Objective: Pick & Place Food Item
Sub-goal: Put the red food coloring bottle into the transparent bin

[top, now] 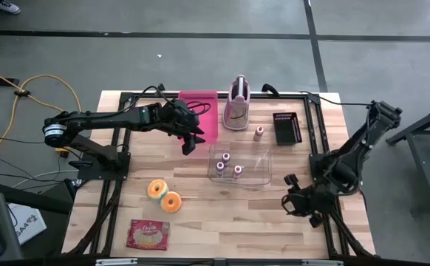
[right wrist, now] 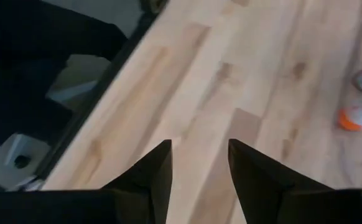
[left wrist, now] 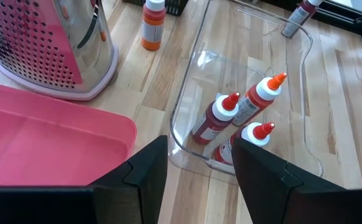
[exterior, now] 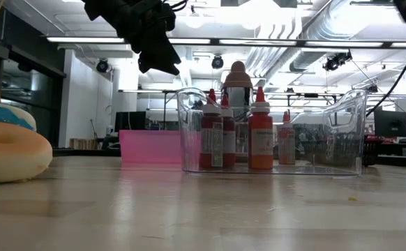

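Note:
Three red sauce bottles [left wrist: 237, 115] with white caps stand in a clear plastic bin [top: 241, 166] at the table's middle. A fourth bottle [top: 258, 133] stands on the table beyond the bin. Two doughnuts [top: 164, 194] lie at the near left, with a red packet [top: 148, 234] nearer the front edge. My left gripper [top: 190, 142] hangs open above the table, between the pink tray [top: 199, 111] and the bin's left end, with nothing between its fingers [left wrist: 147, 180]. My right gripper [top: 296, 202] is open over bare wood at the near right, also with nothing in it.
A metal grater [top: 236, 103] on a pink base stands at the back, to the right of the pink tray. A black basket [top: 287, 127] sits at the back right. Bare wood lies in front of the bin and around my right gripper [right wrist: 199, 168].

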Robot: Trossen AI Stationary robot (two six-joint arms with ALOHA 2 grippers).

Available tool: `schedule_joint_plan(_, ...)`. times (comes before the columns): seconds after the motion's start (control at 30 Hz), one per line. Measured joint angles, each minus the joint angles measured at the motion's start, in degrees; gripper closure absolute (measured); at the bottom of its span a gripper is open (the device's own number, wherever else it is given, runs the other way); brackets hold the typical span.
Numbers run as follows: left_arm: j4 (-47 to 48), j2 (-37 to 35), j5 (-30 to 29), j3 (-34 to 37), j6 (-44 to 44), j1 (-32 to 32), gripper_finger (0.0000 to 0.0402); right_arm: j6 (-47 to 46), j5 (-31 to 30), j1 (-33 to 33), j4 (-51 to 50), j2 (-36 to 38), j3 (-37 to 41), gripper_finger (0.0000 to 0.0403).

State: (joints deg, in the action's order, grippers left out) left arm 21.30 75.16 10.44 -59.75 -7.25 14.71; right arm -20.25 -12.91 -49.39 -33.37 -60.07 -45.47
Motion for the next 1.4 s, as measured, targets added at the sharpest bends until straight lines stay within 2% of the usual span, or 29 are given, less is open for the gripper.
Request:
schedule_joint_plan(0.13,0.0,0.0,0.01,0.0,0.0,0.0,0.0228,-3.18,0.01,-2.89,-2.28,0.0,0.0,0.0244)
schedule_joint_plan(0.43,0.0,0.0,0.02,0.0,0.0,0.01,0.0228,-12.05,0.04,-6.42,-8.98,0.0,0.0,0.0168)
schedule_joint_plan(0.63,0.0,0.0,0.0,0.0,-0.01,0.01,0.0228,-14.51,0.07,-7.69,-14.45,0.0,-0.02,0.0133)
schedule_joint_plan(0.87,-0.02,0.0,0.01,0.0,0.0,0.01,0.0228,-17.61,2.62,-7.62,-19.57,0.0,-0.01,0.0128)
schedule_joint_plan(1.17,-0.87,0.0,0.02,0.0,-0.01,0.01,0.0228,-19.21,2.4,-7.62,-25.67,-0.03,0.0,0.0131)
schedule_joint_plan(1.4,-0.92,0.0,0.0,0.0,0.0,0.0,0.0228,-19.14,2.13,-7.62,-26.59,-0.2,0.78,0.0132)
